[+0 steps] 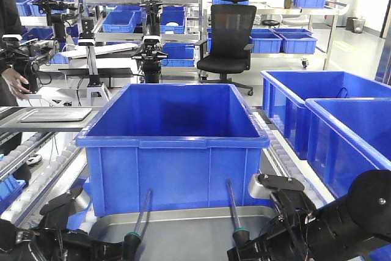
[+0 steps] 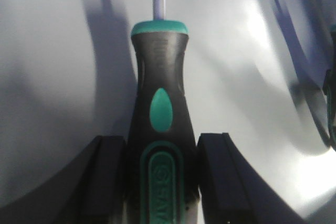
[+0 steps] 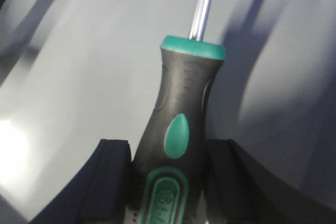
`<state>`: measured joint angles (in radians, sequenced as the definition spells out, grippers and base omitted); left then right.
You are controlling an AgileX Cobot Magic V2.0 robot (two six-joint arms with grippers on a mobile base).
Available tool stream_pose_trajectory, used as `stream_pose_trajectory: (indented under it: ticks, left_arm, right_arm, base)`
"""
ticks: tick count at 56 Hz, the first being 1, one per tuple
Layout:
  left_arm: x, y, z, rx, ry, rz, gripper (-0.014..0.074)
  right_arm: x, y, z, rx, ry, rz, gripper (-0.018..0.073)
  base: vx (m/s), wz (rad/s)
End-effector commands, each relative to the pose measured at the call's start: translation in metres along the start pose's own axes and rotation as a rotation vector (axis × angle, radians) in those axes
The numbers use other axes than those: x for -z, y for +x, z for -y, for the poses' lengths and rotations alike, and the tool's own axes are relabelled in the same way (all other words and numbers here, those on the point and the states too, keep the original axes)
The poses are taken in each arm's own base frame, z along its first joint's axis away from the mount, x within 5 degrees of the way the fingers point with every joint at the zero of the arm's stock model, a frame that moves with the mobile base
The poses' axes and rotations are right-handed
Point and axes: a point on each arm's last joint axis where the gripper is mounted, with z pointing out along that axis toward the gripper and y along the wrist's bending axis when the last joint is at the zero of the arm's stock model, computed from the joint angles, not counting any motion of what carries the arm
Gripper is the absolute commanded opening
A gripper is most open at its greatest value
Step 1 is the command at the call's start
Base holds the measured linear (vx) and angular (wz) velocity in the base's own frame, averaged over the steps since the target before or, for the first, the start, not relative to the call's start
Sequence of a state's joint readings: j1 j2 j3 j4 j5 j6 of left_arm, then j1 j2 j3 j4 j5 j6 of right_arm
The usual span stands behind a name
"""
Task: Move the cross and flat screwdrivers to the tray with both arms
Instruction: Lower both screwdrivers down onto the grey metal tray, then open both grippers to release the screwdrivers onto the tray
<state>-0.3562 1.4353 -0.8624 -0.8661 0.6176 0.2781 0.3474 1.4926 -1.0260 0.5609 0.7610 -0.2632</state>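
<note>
Two screwdrivers with black-and-teal handles lie side by side over the steel tray [image 1: 183,231], shafts pointing toward the blue bin. My left gripper [image 1: 125,252] is shut on the handle of the left screwdriver [image 1: 142,215]; in the left wrist view the gripper [image 2: 161,139] has its fingers [image 2: 110,171] against both sides of the handle [image 2: 160,77], close over the tray [image 2: 52,77]. My right gripper [image 1: 245,250] is shut on the right screwdriver [image 1: 232,206]; in the right wrist view the gripper [image 3: 168,142] clamps the handle [image 3: 184,93]. The tips are too small to tell cross from flat.
A large empty blue bin [image 1: 174,145] stands right behind the tray, close to both shaft tips. Two more blue bins [image 1: 342,126] stand at the right. A roller conveyor [image 1: 36,169] runs along the left. An office chair [image 1: 229,41] and shelves stand far behind.
</note>
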Motion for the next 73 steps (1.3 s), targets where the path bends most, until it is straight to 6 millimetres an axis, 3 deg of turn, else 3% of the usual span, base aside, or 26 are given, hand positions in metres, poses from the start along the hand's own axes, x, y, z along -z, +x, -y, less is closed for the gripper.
stream_pose_trajectory:
  ticks: [1,12,19,30,40,51,57,65,73]
  left_arm:
    - [0.016,-0.008,0.014,-0.023,0.042,0.104,0.0048]
    - [0.033,-0.009,0.021,-0.068,0.058,0.175,0.0160]
    - [0.035,-0.008,0.023,-0.074,0.063,0.171,0.0269]
    - [0.034,-0.007,0.023,-0.074,0.068,0.153,0.0440]
    - [0.034,-0.003,0.024,-0.076,0.078,0.117,0.0510]
    - [0.034,0.000,0.025,-0.079,0.088,0.085,0.0514]
    - [0.036,0.004,0.027,-0.095,0.104,0.050,0.0498]
    - [0.056,0.010,0.036,-0.168,0.140,0.073,0.0405]
    - [0.096,0.019,0.052,-0.248,0.186,0.212,0.0209]
  right_arm:
    - [0.016,-0.011,-0.008,0.008,-0.017,0.095,0.0215]
    - [0.016,-0.011,-0.008,0.004,-0.020,0.096,0.0440]
    - [0.016,-0.011,-0.008,0.004,-0.021,0.096,0.0518]
    - [0.016,-0.011,-0.008,0.004,-0.021,0.096,0.0536]
    - [0.016,-0.011,-0.008,0.004,-0.021,0.094,0.0533]
    - [0.016,-0.010,-0.009,0.004,-0.024,0.083,0.0532]
    - [0.025,-0.008,-0.013,0.016,-0.034,0.088,0.0495]
    - [0.058,-0.002,-0.025,0.061,-0.050,0.173,0.0377]
    - [0.108,0.012,-0.043,0.130,-0.069,0.309,0.0183]
  base:
    - [0.00,0.00]
    - [0.00,0.00]
    - [0.00,0.00]
    - [0.00,0.00]
    - [0.00,0.00]
    - [0.00,0.00]
    - [0.00,0.00]
    - [0.00,0.00]
    - [0.00,0.00]
